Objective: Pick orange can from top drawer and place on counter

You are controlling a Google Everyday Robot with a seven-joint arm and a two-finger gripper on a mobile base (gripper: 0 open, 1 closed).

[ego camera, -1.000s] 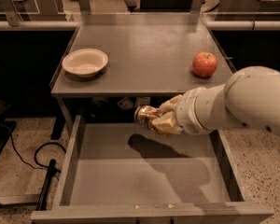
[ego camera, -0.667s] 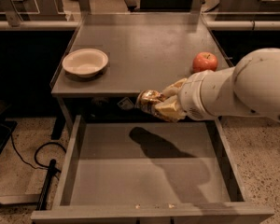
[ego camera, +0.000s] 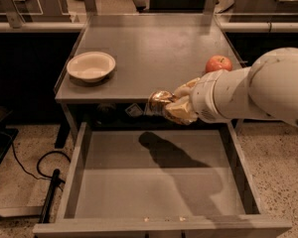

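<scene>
My gripper (ego camera: 170, 104) is shut on the orange can (ego camera: 158, 101), a shiny golden dented can. It hangs in the air at the front edge of the counter (ego camera: 154, 48), above the back of the open top drawer (ego camera: 159, 182). The white arm reaches in from the right. The drawer's floor shows only the arm's shadow.
A cream bowl (ego camera: 91, 66) sits on the counter's left side. A red-orange apple (ego camera: 218, 63) sits near its right edge, just behind the arm. A black cable (ego camera: 44, 182) lies on the floor to the drawer's left.
The gripper has lifted the can up from over the drawer to the height of the counter's front edge, moving slightly back.
</scene>
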